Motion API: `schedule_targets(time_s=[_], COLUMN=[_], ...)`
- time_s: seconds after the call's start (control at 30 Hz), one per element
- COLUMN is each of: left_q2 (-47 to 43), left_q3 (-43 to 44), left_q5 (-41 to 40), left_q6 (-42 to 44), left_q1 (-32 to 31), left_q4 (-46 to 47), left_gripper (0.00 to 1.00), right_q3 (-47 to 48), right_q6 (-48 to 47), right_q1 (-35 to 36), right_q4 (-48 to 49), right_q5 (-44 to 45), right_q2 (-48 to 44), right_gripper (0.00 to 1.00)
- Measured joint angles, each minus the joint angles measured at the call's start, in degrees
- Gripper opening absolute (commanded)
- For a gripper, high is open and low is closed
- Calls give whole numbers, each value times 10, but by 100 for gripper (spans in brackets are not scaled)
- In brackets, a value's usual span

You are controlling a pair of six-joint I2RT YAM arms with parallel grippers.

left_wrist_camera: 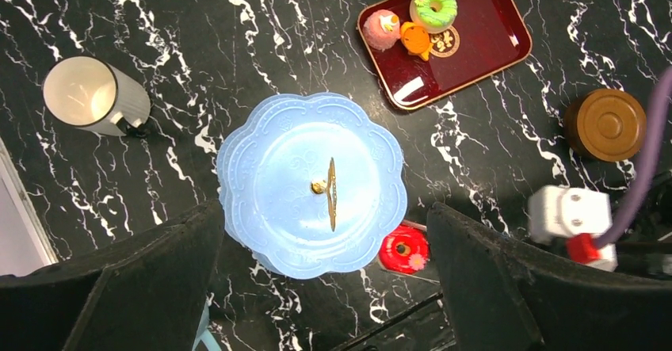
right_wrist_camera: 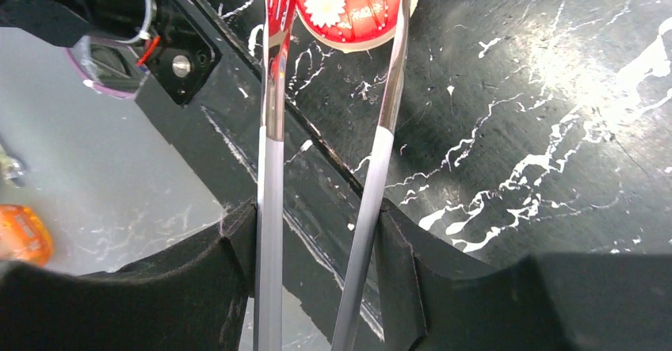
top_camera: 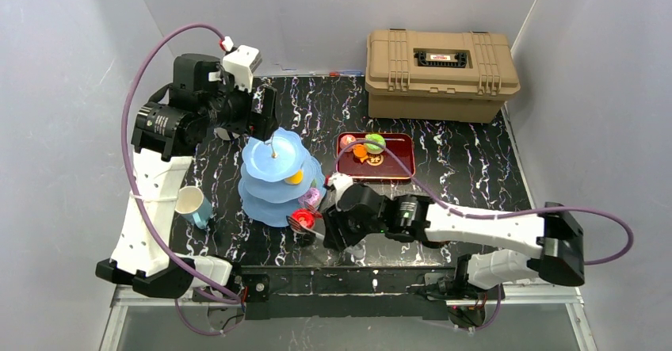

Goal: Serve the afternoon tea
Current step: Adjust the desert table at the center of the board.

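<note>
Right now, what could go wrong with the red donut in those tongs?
1. The right claw squeezes the metal tongs, and only their thin tips pinch the red donut. It might slip out and roll across the black marbled table.
2. The donut is close beside the light blue stand. A clumsy push could knock the stand and shake the yellow treat off its tier.

Table (top_camera: 475,169): glossy black marble-look top, white veins, diffuse glare patches | back wall (top_camera: 317,10): plain pale grey, behind table's far edge | left wall (top_camera: 55,129), right wall (top_camera: 602,89): same grey, flanking table | tan hard case (top_camera: 441,74): table's far right corner, lid closed | pale grey ledge (top_camera: 357,331): below table's near edge
</note>
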Motion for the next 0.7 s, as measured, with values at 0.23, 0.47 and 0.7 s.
schedule_targets(time_s=[0.23,0.47,0.7], left_q2=[-11,-31,-32], left_q3=[-29,-91,-107], left_q5=[41,97,116], left_q6=[28,75,99], left_q1=[0,3,10], left_q4=[-4,3,7], left_gripper=[98,98,98], right_q3=[2,8,16], right_q6=[-12,-25,-31], right_q1=[14,15,15], right_q4=[52,105,136], right_q5=[25,58,73], right_q2=[83,101,134], right_gripper=[1,1,2])
